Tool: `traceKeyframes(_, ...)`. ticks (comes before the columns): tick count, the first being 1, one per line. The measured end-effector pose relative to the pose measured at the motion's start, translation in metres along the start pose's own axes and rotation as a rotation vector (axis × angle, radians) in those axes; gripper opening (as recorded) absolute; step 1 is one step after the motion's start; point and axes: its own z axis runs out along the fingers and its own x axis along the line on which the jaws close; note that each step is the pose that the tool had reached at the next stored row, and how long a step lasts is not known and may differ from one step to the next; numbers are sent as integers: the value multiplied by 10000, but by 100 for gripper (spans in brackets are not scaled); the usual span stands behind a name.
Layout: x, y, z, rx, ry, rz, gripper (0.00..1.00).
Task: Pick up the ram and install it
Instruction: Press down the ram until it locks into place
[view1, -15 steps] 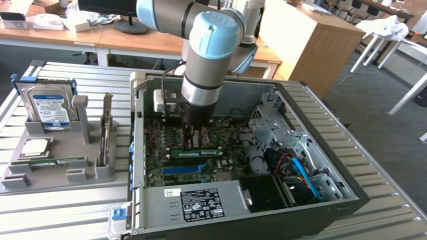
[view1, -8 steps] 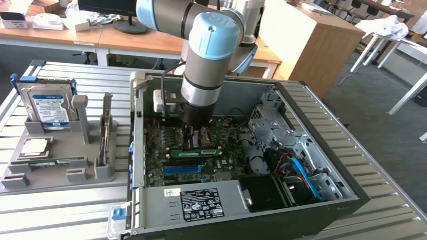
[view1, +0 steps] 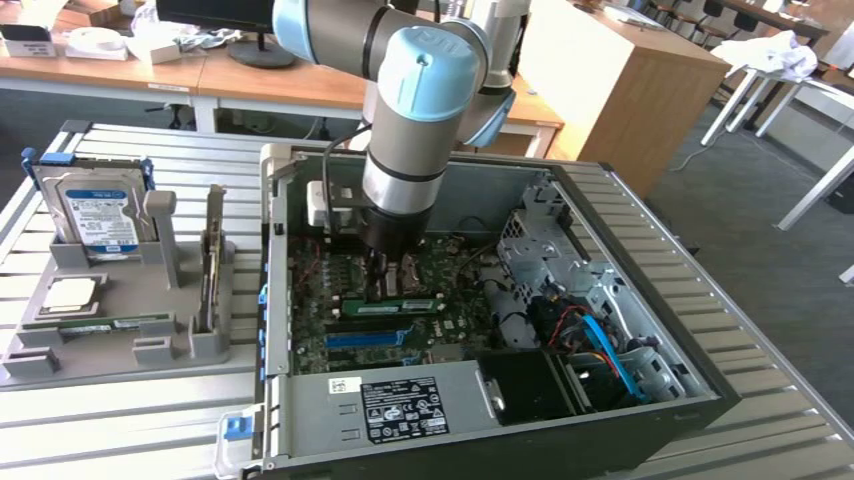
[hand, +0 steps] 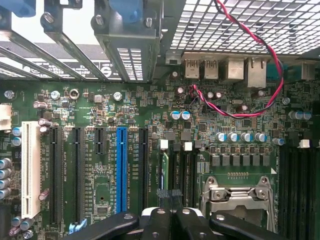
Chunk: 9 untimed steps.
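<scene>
The gripper (view1: 388, 292) stands inside the open computer case (view1: 641, 250), fingers together (empty). Just beside them, the ram (view1: 388, 306) stands in a slot on the motherboard (hand: 150, 115).

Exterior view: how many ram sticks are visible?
2. The ram stands on the motherboard in the case, right under the fingers. A spare stick stands on its edge in the grey tray at the exterior view's left. More could hide behind the arm.
</scene>
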Motion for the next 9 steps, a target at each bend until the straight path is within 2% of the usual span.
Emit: traceKeyframes(9, 1, 0, 14, -1, 1, 0, 10)
